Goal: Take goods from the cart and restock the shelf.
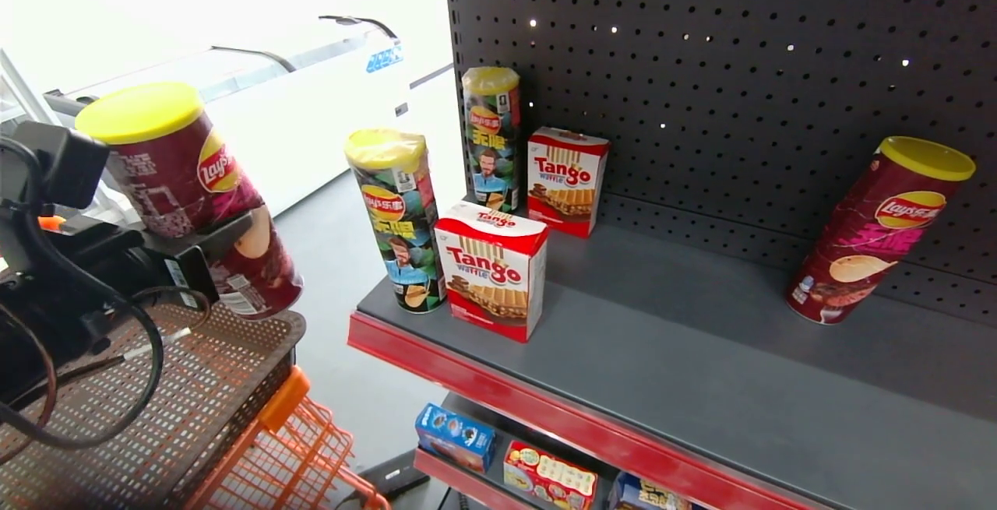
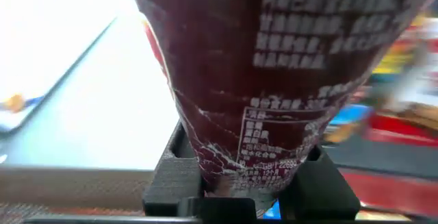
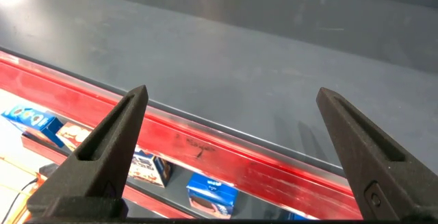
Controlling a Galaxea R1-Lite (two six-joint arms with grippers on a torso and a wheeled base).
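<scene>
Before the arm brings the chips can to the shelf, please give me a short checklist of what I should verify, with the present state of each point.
1. Grip on the chips can: ok; the left pincer is shut on its lower part.
2. Can lifted clear of the cart basket: cannot tell; its base shows right at the basket's rim.
3. Free room on the shelf: ok; a wide bare stretch lies between the front wafer box and the standing dark red can at the back.
4. Right pincer free: ok; open, empty, above the shelf's front edge.
</scene>
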